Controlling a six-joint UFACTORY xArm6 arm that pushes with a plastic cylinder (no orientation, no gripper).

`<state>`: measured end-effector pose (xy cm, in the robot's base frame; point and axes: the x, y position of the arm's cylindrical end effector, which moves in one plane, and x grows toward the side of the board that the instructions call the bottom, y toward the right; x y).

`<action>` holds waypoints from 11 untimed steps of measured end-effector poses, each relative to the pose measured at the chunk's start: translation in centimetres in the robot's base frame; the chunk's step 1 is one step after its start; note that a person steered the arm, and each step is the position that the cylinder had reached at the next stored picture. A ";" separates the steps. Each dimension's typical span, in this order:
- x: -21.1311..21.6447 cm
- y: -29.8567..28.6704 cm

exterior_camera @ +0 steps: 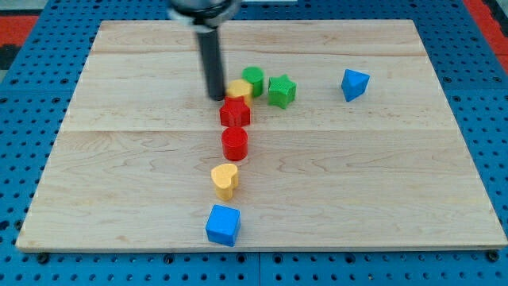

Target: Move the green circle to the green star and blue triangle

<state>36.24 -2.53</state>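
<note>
The green circle (pixel 253 80) sits near the board's upper middle. The green star (pixel 281 90) is just to its right, close or touching. The blue triangle (pixel 355 83) lies apart, further to the view's right. My tip (pixel 216 97) is at the end of the dark rod, left of the green circle, beside a yellow block (pixel 240 89) that sits between the tip and the green circle.
A red star-like block (pixel 235 113) lies just below the yellow block, a red cylinder (pixel 235 144) below that, then a yellow heart (pixel 225 180) and a blue cube (pixel 222 225) near the bottom edge of the wooden board (pixel 119 159).
</note>
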 end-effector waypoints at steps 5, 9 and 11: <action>-9.7 0.3; -9.4 4.9; -3.2 7.5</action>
